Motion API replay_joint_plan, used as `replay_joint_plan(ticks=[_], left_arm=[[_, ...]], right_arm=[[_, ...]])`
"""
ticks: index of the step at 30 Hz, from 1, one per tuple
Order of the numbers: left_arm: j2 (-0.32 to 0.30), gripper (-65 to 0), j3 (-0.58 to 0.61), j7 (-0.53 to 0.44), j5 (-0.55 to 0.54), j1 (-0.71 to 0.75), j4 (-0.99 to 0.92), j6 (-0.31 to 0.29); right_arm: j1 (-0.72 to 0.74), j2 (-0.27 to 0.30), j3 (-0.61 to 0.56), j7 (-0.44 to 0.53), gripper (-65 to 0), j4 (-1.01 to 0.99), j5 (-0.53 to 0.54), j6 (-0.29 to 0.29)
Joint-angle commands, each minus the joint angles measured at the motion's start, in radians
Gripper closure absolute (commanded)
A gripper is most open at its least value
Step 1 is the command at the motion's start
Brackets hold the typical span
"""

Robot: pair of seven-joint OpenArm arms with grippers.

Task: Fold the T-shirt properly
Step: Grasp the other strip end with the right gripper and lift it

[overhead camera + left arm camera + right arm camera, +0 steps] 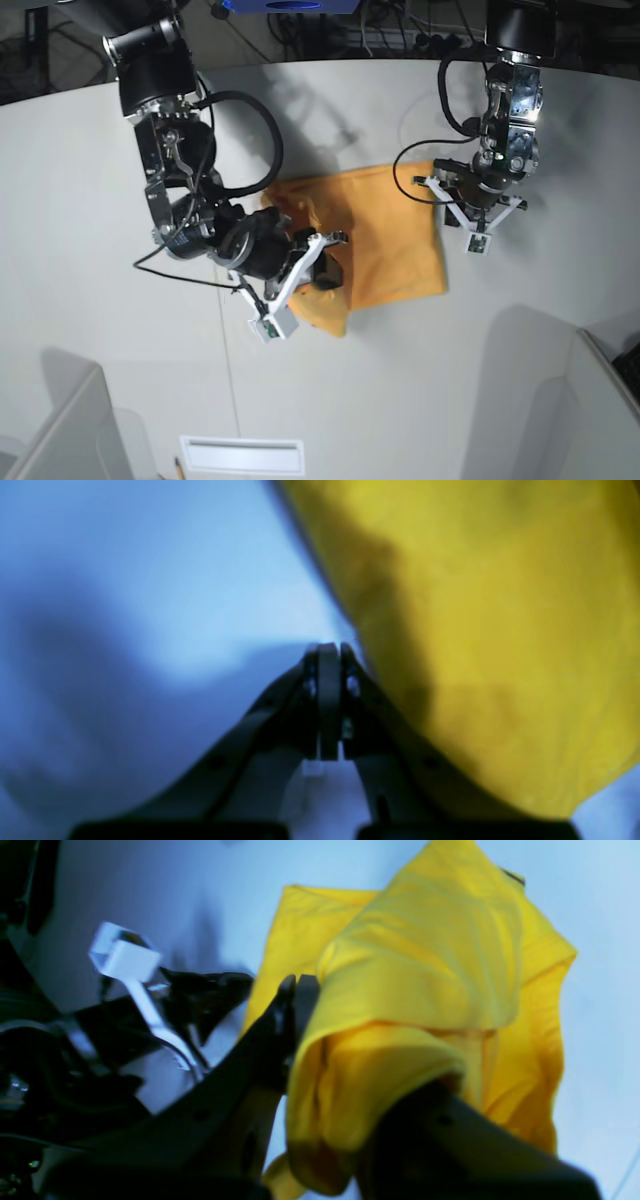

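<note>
The orange-yellow T-shirt lies partly folded on the white table. Its left part is bunched and lifted. My right gripper is shut on a fold of the shirt at its lower left corner. In the right wrist view the cloth drapes over the right finger of this gripper, and a small black mark shows at the far edge. My left gripper stands just off the shirt's right edge. In the left wrist view its fingers are pressed together with no cloth between them, and the shirt lies right beside them.
Grey partition panels stand at the lower left and lower right of the base view. A white slotted strip lies at the front edge. Black cables loop by the left arm. Clutter sits beyond the table's far edge.
</note>
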Motion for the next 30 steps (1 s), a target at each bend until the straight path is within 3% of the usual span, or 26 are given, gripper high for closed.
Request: replay_joint_plan(ticks=[1, 4, 18, 26, 27, 30], left_arm=[[-0.007, 0.0, -0.003, -0.021, -0.005, -0.014, 0.015, -0.002], [-0.007, 0.0, 0.0, -0.021, -0.005, -0.014, 0.018, -0.002], [-0.008, 0.0, -0.009, -0.021, -0.005, -0.012, 0.017, -0.002], [-0.01, 0.0, -0.015, -0.021, -0.007, 0.014, 0.025, -0.002], [-0.01, 0.0, -0.035, -0.021, -0.011, 0.02, 0.026, -0.002], [-0.002, 0.0, -0.124, -0.021, -0.014, 0.047, 0.032, -0.002]], right_arm=[[0.036, -0.017, -0.006, 0.026, 0.0, 0.02, 0.015, 0.002], [0.053, -0.029, -0.035, 0.031, 0.0, -0.01, 0.015, 0.0], [0.093, -0.034, -0.251, 0.309, 0.0, -0.317, 0.015, 0.0], [0.116, -0.063, -0.291, 0.342, 0.0, -0.432, 0.015, -0.001], [0.116, -0.063, -0.291, 0.342, -3.0, -0.434, 0.015, -0.001], [0.111, -0.058, -0.293, 0.341, -32.9, -0.425, 0.015, -0.001]])
